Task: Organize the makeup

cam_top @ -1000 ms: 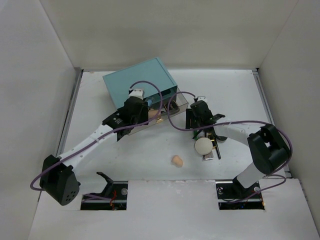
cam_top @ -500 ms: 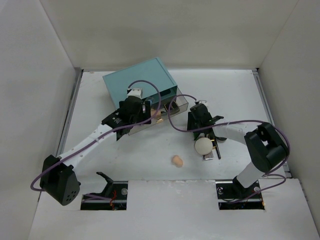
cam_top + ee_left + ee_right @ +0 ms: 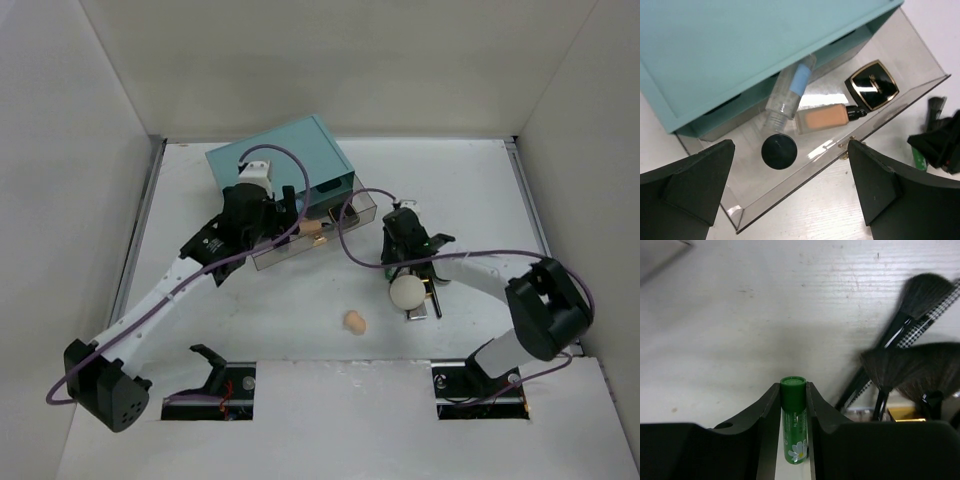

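Top view: teal box [image 3: 285,160] sits toward the far left of the table [image 3: 480,190], its clear drawer [image 3: 300,245] pulled out on the near side. The left gripper [image 3: 268,215] hangs over that drawer. The right gripper [image 3: 405,262] is down at the table to the right of the box. The cream puff [image 3: 406,291] lies just nearer than it, round and soft-looking. The peach sponge [image 3: 354,321] is well apart from the box, near side, egg-shaped and matte. Left wrist view: left gripper [image 3: 790,175] is spread wide and holds nothing, one finger either side of the drawer [image 3: 912,65] under the box [image 3: 740,45]. Inside the drawer lie a clear bottle [image 3: 787,92] with a blue band and a round black cap, a tan cylinder [image 3: 822,118] with a black cap and a glossy gold-edged square compact [image 3: 872,91]. The bottle lies slanted, its far end under the box front. Risk: pushing the drawer in could jam it there. The drawer walls look thin, hard plastic, so a finger dropping low could knock or shove it. Right wrist view: right gripper [image 3: 793,390] is closed on a small green tube [image 3: 793,415], which is smooth, round and capped, with a daisy print. Risk: it's slick and narrow, so it could twist or slide out on the lift. Black brushes [image 3: 900,325] with fluffy bristles lie just beside the fingers, right of the box, on the scuffed white table [image 3: 740,315]. A sideways move could drag them.
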Controlling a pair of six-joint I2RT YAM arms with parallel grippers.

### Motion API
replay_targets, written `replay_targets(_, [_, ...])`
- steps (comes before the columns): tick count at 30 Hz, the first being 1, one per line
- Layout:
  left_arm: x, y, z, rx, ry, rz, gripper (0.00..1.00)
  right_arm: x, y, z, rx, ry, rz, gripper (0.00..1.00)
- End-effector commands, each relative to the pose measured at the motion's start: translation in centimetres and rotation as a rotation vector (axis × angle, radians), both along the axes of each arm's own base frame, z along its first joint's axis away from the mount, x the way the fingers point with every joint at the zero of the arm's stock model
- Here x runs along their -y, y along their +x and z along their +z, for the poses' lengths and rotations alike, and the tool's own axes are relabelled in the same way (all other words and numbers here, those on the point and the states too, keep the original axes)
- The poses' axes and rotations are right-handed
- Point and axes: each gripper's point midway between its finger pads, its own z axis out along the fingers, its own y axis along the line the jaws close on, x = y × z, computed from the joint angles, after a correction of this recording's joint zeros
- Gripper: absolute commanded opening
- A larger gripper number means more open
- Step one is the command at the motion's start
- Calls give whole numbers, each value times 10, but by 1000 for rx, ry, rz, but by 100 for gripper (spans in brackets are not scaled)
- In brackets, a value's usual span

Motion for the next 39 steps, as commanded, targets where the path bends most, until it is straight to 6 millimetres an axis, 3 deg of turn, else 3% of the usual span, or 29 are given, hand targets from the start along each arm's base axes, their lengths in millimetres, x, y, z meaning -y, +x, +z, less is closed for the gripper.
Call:
replay_targets(1, [-13, 6, 30, 85, -38, 31, 100, -16, 17, 92, 206, 110, 18, 10])
replay_targets(8, [-33, -3, 22, 87, -52, 79, 100, -36, 21, 243, 519, 263, 114, 9])
replay_targets(10, [-38, -7, 20, 88, -59, 88, 100, -50, 26, 270, 569, 294, 153, 9])
replay_targets(12, [-42, -12, 17, 89, -65, 96, 100, -68, 35, 283, 590, 321, 186, 9])
replay_targets(15, [-48, -21, 13, 83, -73, 108, 100, -94, 52, 285, 584, 337, 209, 9])
replay_targets(19, [-50, -33, 10, 77, -82, 97, 100, -124, 82, 264, 557, 325, 195, 11])
replay_targets(24, [-54, -42, 10, 71, -80, 96, 100, -131, 103, 224, 504, 273, 109, 11])
replay_targets(28, [-50, -42, 11, 76, -88, 82, 100, -136, 104, 188, 437, 232, 100, 22])
replay_targets(30, [-44, -42, 12, 73, -95, 61, 100, -137, 102, 177, 406, 229, 92, 31])
replay_targets(31, [-41, -41, 13, 72, -99, 49, 100, -136, 101, 174, 394, 235, 80, 42])
replay_targets(37, [-15, -38, 22, 78, -130, -40, 100, -129, 91, 196, 425, 264, 85, 69])
replay_targets(39, [-5, -36, 28, 92, -142, -69, 100, -120, 86, 210, 449, 275, 75, 72])
